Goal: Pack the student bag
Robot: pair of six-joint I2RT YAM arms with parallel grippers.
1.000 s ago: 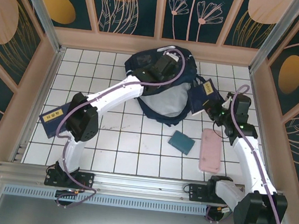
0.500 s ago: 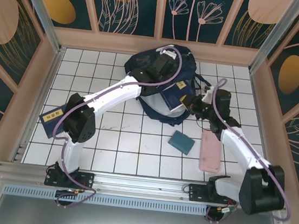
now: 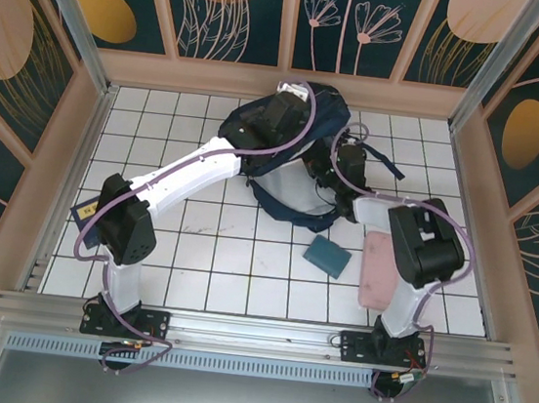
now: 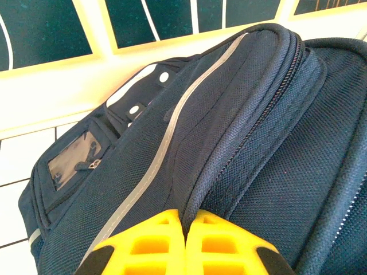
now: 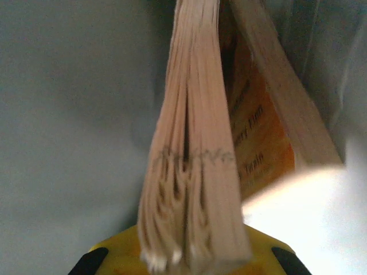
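The bag [image 3: 324, 120] sits at the back of the desk [image 3: 194, 251], hard by the rear wall, and both arms are on it. The left end effector [image 4: 184, 226] is clamped shut on a fold of the bag's fabric right beside the zip [image 4: 252, 123]. My read is that it is pinching that lip to hold the mouth up and open for the other arm.

The right end effector [image 5: 192, 255] is closed tight on a book [image 5: 192, 154], gripping it by the page edges, with the book pointing straight away from the wrist. Pale grey lining [image 5: 69, 114] surrounds it, so I judge the book is already partly inside the bag, going in edge-first so it slips through the gap.

From above you get the layout. The left arm stretches long across the tiles to the bag's top, and the right arm is folded sharply with its wrist at the bag's near side. A teal pad [image 3: 327, 256] lies right by the bag's front edge and a pink case [image 3: 380, 270] just to the right of the pad, not yet packed, and another book [image 3: 81, 213] lies by the left arm's base.

The top view doesn't give you the grips themselves. The left wrist camera shows the yellow fingers [image 4: 149, 240] meeting on the cloth. The right wrist camera shows the fanned pages and an orange label [image 5: 252, 149] on the cover.
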